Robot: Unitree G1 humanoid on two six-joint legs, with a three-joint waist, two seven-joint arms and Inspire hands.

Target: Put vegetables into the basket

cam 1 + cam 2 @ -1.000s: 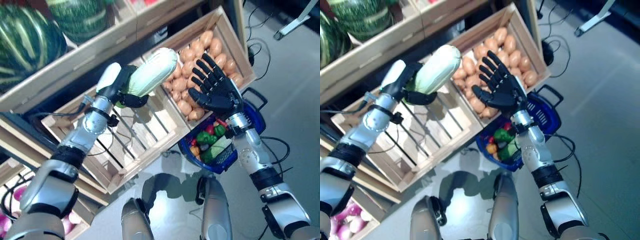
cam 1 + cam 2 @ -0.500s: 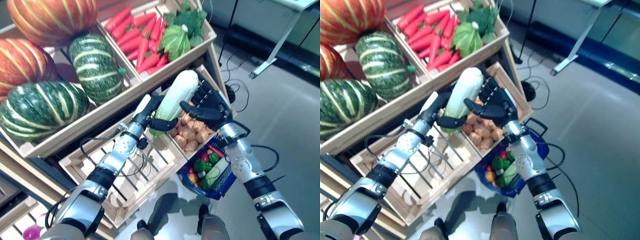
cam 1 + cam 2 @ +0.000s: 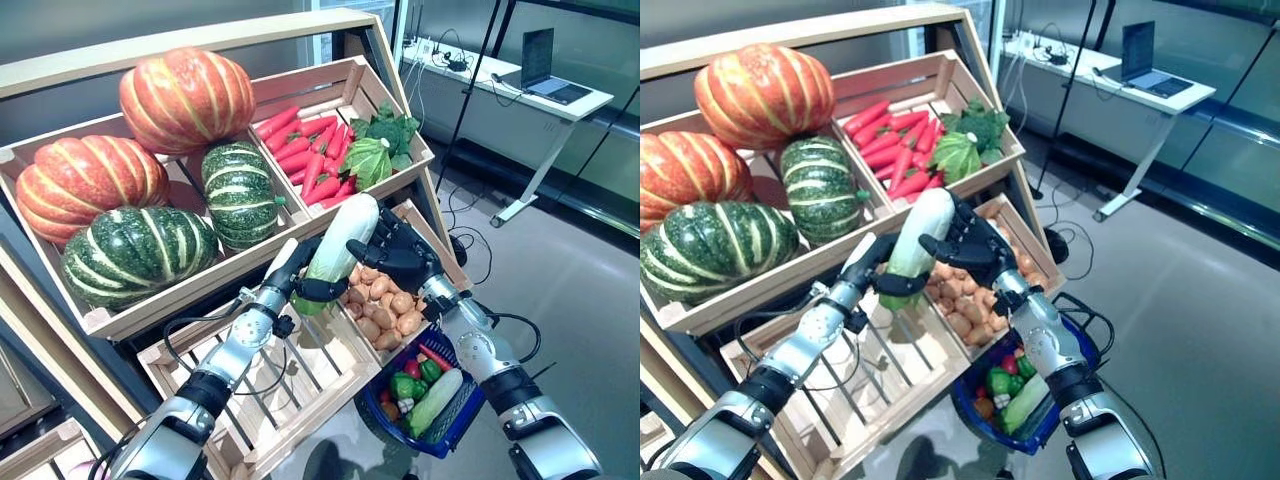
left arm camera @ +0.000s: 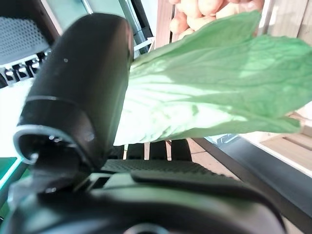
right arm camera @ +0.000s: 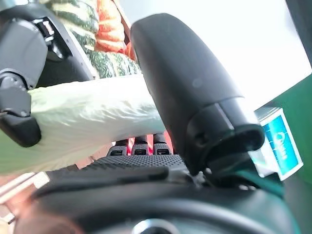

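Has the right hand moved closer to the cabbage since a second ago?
Yes. The right hand was apart from the cabbage, over the potato crate; now it touches it.

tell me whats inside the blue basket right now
The blue basket holds a long pale green vegetable, green peppers, something red and an orange piece. The right arm covers part of it, and lower layers are hidden.

Head stereo pair looks down; wrist cameras (very close) share the cabbage (image 4: 204, 92).
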